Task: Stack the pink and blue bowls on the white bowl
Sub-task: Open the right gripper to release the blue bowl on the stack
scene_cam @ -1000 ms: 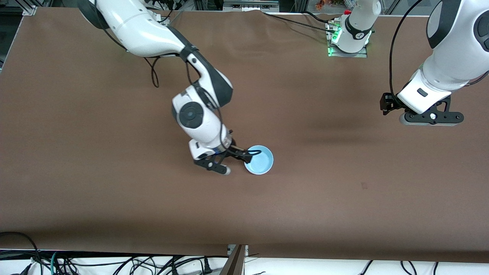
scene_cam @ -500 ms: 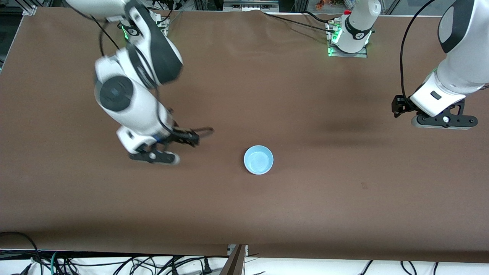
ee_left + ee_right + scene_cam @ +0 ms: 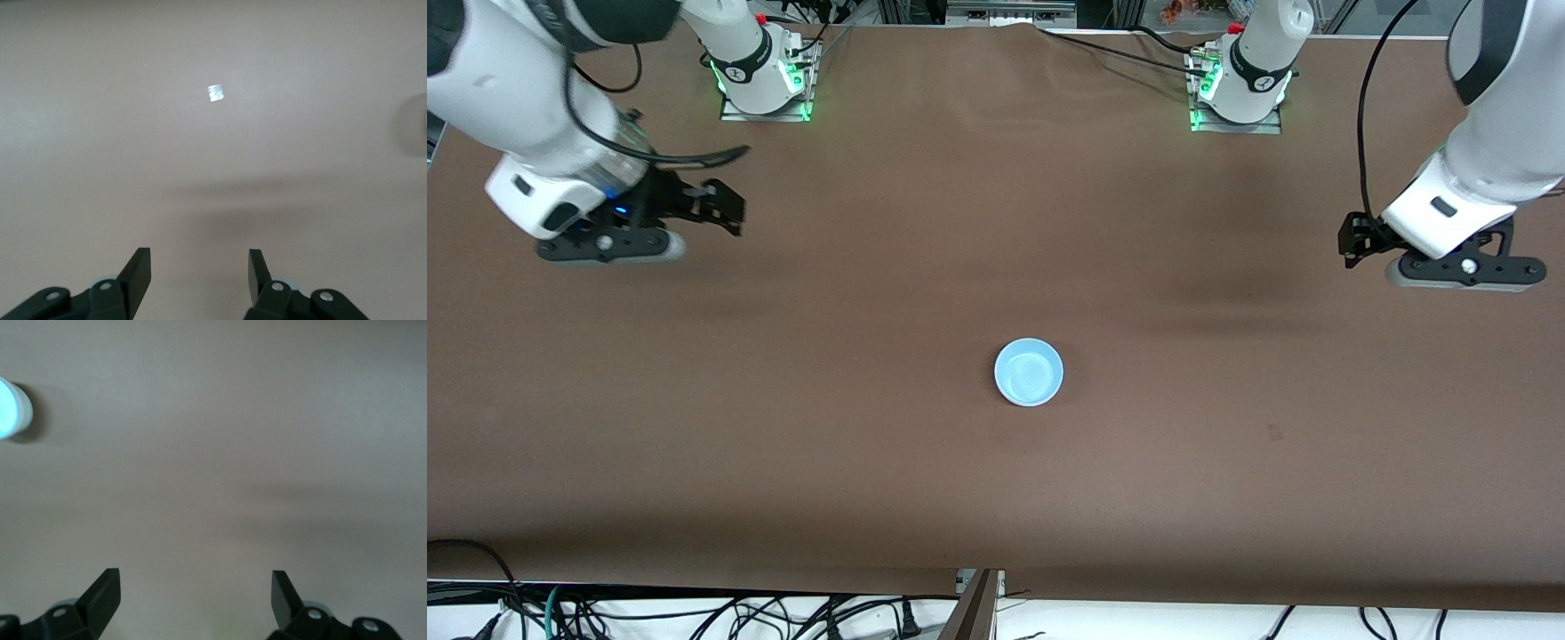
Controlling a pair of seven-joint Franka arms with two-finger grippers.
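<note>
A light blue bowl (image 3: 1029,372) stands upright near the middle of the brown table (image 3: 996,498), and its edge also shows in the right wrist view (image 3: 10,407). No pink bowl and no white bowl show; they are hidden or out of view. My right gripper (image 3: 609,247) hovers open over the table at the right arm's end, well away from the bowl, with nothing between its fingers (image 3: 195,573). My left gripper (image 3: 1463,271) hangs open and empty (image 3: 199,255) over the left arm's end, where that arm waits.
The two arm bases (image 3: 760,76) (image 3: 1240,84) stand along the table edge farthest from the front camera. A small pale mark (image 3: 1274,433) lies on the cloth, nearer the front camera than the bowl. Cables hang below the near edge.
My right gripper has let go of the blue bowl's rim and swung up and away to the right arm's end. The bowl stayed where it was. The left arm drifted slightly outward.
</note>
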